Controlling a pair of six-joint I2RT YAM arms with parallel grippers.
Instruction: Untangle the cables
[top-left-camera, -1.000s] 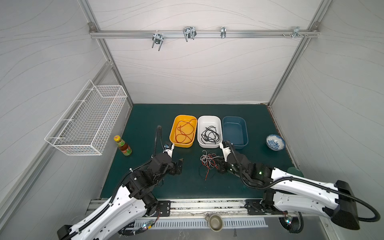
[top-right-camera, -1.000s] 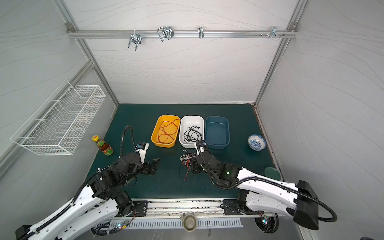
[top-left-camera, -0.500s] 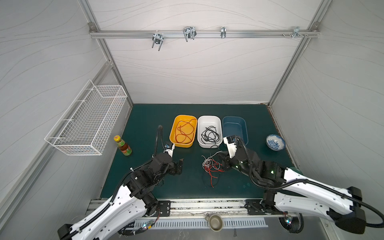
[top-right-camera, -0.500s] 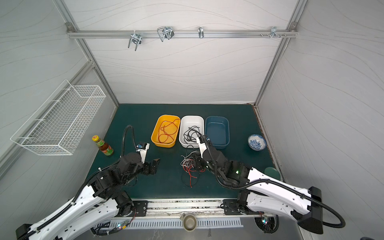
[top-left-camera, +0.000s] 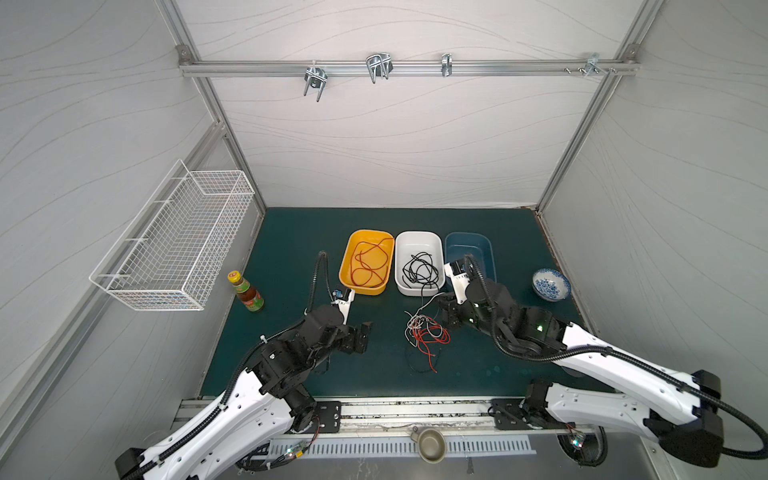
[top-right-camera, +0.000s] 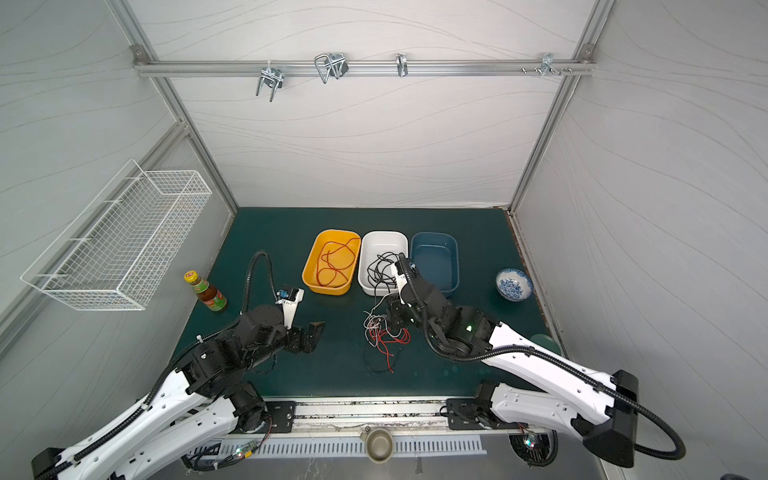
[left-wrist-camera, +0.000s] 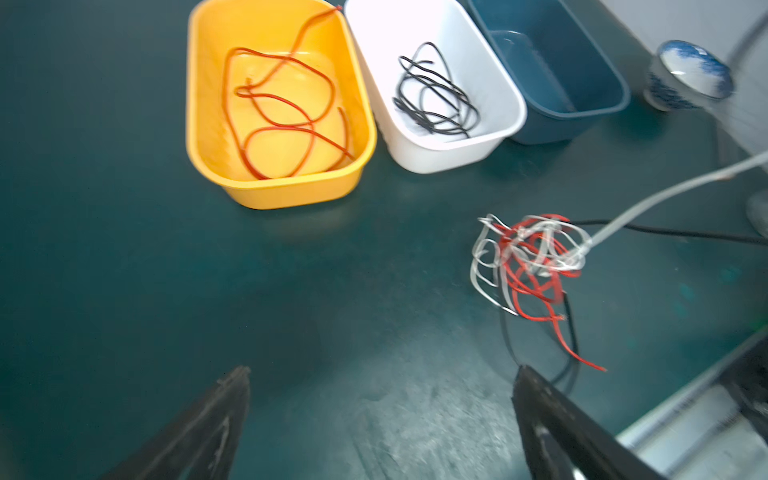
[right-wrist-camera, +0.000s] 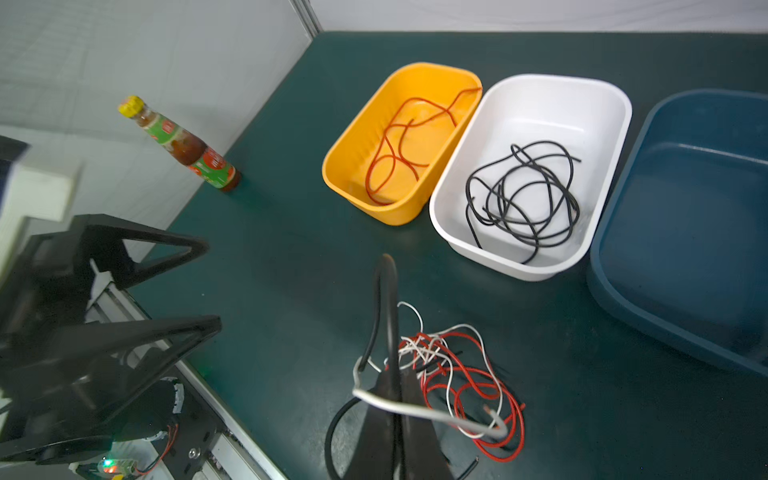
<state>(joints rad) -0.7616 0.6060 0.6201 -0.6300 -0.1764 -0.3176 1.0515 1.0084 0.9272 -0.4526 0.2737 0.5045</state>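
Right claw (right-wrist-camera: 387, 268) pinched one black and one white cable (left-wrist-camera: 665, 207) from the single tangle (left-wrist-camera: 528, 257) just beside it, left claw (left-wrist-camera: 380, 374) was spread, three bins beyond both: yellow bin (left-wrist-camera: 291, 192), white bin (left-wrist-camera: 449, 157), blue bin (left-wrist-camera: 561, 129).

A: What sort of place is this?
B: A robot lab, I think. It is a little booth with plain white walls (top-left-camera: 374, 137) and metal bars (top-left-camera: 498, 66) along the edges.
A: What else shows that?
B: Two white robot arms (top-left-camera: 232, 411) are fixed to a rail (top-left-camera: 415, 409) at the front of a dark green desk (top-left-camera: 291, 249). A wire basket (top-left-camera: 174, 241) hangs on the side wall, and three tubs (top-left-camera: 465, 248) stand in a row.
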